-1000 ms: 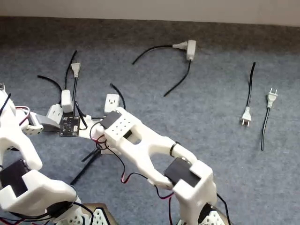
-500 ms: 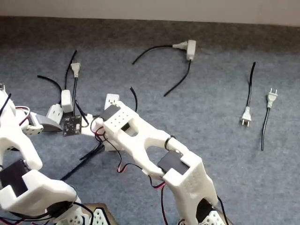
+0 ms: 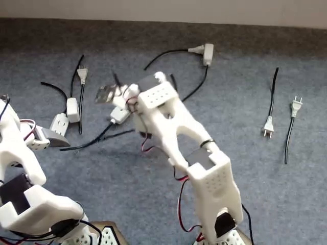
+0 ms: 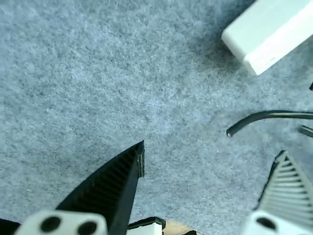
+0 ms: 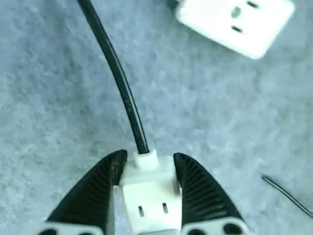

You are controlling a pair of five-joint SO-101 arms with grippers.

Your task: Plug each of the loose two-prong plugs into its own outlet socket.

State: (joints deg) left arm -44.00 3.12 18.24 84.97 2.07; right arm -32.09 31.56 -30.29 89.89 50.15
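My right gripper (image 5: pixel 146 171) is shut on a white outlet socket (image 5: pixel 149 203) with two slots and a black cord (image 5: pixel 115 73). In the high view this socket (image 3: pixel 120 115) hangs at the left centre of the carpet, its cord (image 3: pixel 89 143) trailing towards the near left. My left gripper (image 4: pixel 210 152) stands open just above the carpet, close to another white socket (image 4: pixel 269 29) and a cord end (image 4: pixel 254 117). From above, the left gripper (image 3: pixel 51 137) sits beside two sockets (image 3: pixel 59 124) (image 3: pixel 73 108). One loose plug (image 3: pixel 82 74) lies far left and two plugs (image 3: pixel 267 127) (image 3: pixel 296 105) lie on the right.
A plug joined to a socket (image 3: pixel 205 52) lies at the back centre with black cords curving off it. A second white socket (image 5: pixel 234 24) lies on the carpet beyond the held one. Grey carpet (image 3: pixel 230 112) covers the table; a pale wall edge runs along the back.
The right arm has swung from the near left toward the back centre, carrying the white socket and dragging its cord along. The left arm has stayed put.
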